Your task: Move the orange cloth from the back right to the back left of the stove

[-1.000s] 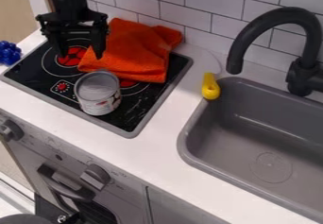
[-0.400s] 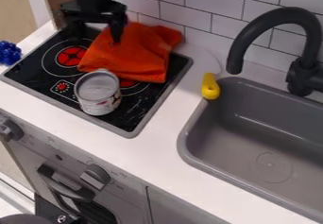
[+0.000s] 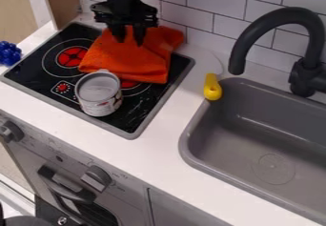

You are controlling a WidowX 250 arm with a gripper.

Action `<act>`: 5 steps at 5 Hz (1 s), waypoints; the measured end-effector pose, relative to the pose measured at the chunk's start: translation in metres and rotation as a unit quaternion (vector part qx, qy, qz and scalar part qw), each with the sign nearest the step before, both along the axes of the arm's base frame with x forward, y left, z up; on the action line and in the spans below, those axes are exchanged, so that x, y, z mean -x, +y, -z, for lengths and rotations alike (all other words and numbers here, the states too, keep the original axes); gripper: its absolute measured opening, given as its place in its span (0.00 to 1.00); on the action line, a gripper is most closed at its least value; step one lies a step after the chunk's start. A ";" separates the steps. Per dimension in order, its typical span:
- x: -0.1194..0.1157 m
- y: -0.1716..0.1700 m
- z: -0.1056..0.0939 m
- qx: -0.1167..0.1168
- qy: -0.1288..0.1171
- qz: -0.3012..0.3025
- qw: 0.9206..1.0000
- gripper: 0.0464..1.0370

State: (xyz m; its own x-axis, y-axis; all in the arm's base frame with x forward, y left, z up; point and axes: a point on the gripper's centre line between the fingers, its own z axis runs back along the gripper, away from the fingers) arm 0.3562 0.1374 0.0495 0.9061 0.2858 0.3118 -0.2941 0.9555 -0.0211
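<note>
The black gripper hangs over the back part of the orange cloth, its two fingers apart and pointing down, with a gap between them where the cloth shows. Whether the fingertips touch the fabric, I cannot tell. The cloth lies crumpled across the back right of the black stove top. In front of the cloth, an open silver can stands upright on the stove top.
The grey sink with its black faucet is at the right. A yellow object lies at the sink's back left corner. Blue bumpy fruit sits at the left edge. The tiled wall rises behind.
The gripper has moved right, from over the left rear burner to over the cloth. Its fingers look closer together than a second ago. Cloth and can have stayed put.
</note>
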 end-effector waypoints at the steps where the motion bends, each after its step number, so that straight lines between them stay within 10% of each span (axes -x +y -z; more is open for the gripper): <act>1: -0.002 0.001 0.007 0.002 0.013 0.017 1.000 0.13; 3: 0.001 0.003 0.032 0.001 0.061 0.045 0.997 0.01; 5: -0.006 0.017 0.040 -0.018 0.059 0.082 0.995 0.01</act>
